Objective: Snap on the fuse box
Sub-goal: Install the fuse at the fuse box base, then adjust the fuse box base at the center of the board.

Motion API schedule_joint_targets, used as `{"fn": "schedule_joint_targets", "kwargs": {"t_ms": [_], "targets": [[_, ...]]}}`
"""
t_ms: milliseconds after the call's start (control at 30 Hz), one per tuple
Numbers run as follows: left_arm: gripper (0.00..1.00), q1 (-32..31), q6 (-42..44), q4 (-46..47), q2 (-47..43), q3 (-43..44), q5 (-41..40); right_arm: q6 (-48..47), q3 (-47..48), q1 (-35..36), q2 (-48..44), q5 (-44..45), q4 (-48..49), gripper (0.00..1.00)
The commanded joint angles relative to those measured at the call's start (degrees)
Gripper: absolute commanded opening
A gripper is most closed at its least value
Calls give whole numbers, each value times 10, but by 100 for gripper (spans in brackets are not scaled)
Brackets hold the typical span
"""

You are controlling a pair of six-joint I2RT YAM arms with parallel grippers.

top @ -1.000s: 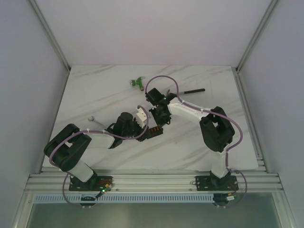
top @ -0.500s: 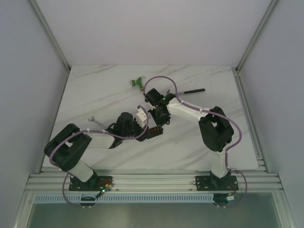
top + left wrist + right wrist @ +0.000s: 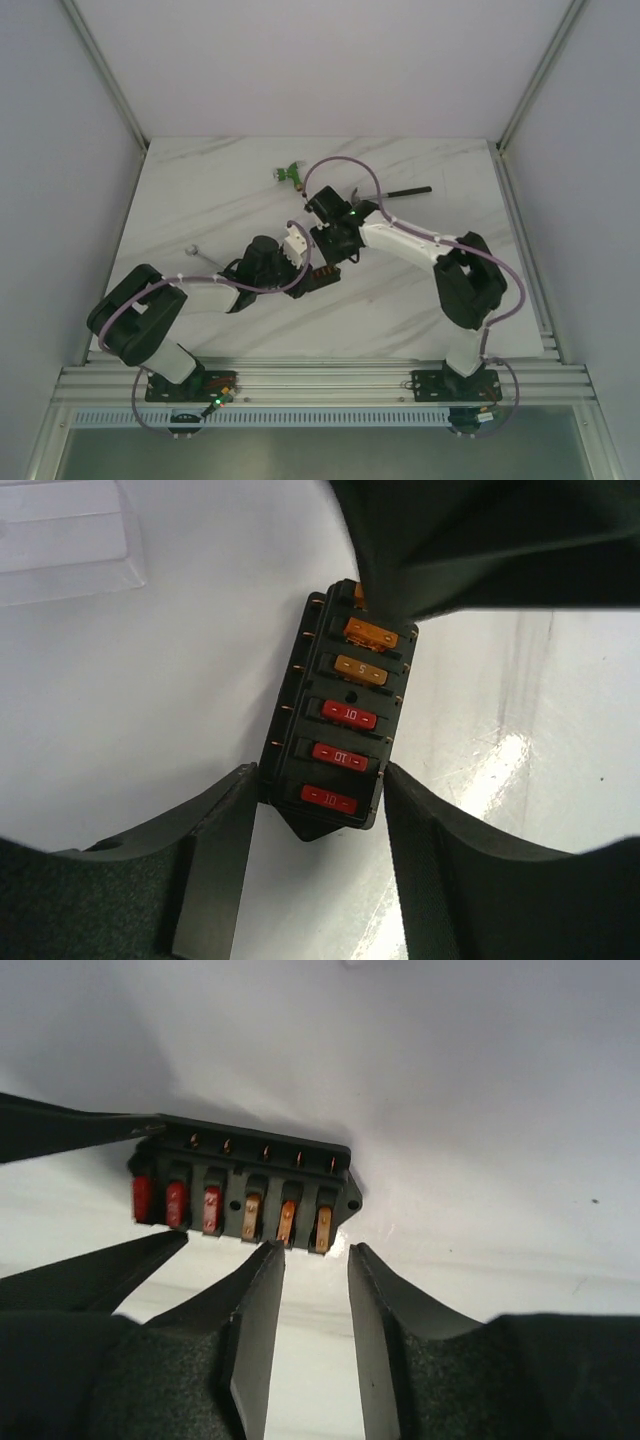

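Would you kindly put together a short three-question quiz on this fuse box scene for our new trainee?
1. True or false: the left hand grips the fuse box at its red-fuse end.
2. How many orange fuses does the right wrist view show? A) two B) three C) five
3. Fill in: the right hand, at the orange-fuse end, stands ___, holding nothing.

Key: 1 true; 2 B; 3 open.
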Motion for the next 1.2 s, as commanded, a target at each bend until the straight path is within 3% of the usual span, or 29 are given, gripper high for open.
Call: {"fn": "schedule_joint_targets", "kwargs": {"t_ms": [0, 167, 400, 633, 800, 1167], "targets": [[67, 2, -6, -15, -33, 1, -17, 11, -38, -4, -101, 13, 82, 42], [80, 3, -23, -29, -71, 0, -38, 14, -110, -22, -167, 32, 128, 48], [81, 9, -89, -75, -121, 9, -147, 23, -253, -38, -234, -25, 208, 49], [86, 45, -163, -103, -150, 6, -224, 58, -379, -37, -233, -116, 333, 43], [85, 53, -179, -107, -143, 11, -180, 59, -381, -37, -221, -101, 355, 39], [61, 39, -217, -53, -31, 33, -6, 75, -338, -38, -155, -100, 364, 33]]}}
